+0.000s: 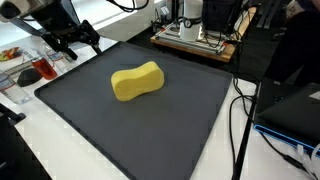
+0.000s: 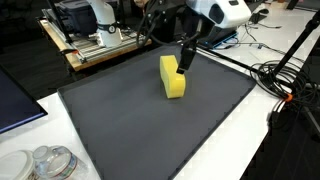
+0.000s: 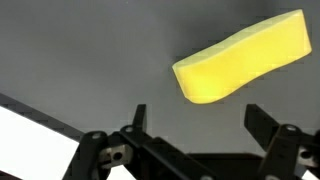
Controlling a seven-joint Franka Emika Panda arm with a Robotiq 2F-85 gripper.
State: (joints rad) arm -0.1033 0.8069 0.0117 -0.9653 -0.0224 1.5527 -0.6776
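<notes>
- The claw (image 3: 198,128) is wide open and holds nothing.
- The yellow sponge (image 3: 240,60) lies apart from it on the dark mat (image 1: 150,120).
- Clear jars (image 2: 45,163) show in an exterior view only.

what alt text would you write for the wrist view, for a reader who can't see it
A yellow sponge lies on a dark grey mat, up and to the right of the open gripper, whose black fingers stand at the bottom edge with nothing between them. A strip of white table shows at lower left.
</notes>
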